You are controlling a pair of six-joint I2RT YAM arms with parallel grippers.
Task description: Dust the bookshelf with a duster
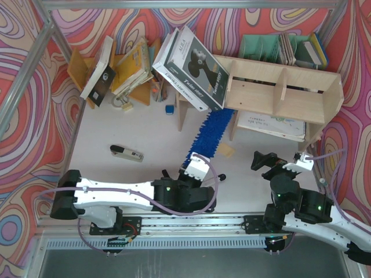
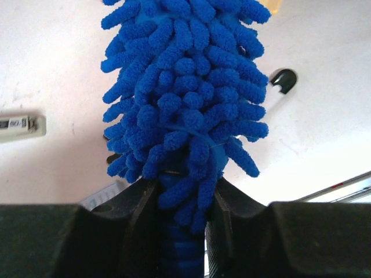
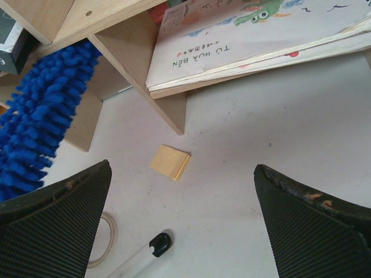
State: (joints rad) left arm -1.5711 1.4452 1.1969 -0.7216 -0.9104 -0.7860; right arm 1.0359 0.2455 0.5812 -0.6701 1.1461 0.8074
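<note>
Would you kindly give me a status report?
Left end effector shut on duster; right end effector open, empty. Duster head reaching into bookshelf lower tier. Yellow notepad, marker pen lying close by.

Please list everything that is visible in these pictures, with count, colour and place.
bookshelf: one, light wood, far right.
duster: one, bright blue, reaching the bookshelf's left end.
box: one, black and white, leaning on the bookshelf.
picture books: small stack, mostly white, lower tier.
file organizer: one, teal-green, behind the bookshelf.
book rack: one, orange-brown, far left.
sticky pad: one, yellow, before the bookshelf.
marker pen: one, white, black cap, beside the duster.
left gripper: one, black, shut on the duster.
right gripper: one, black, open, empty.
</note>
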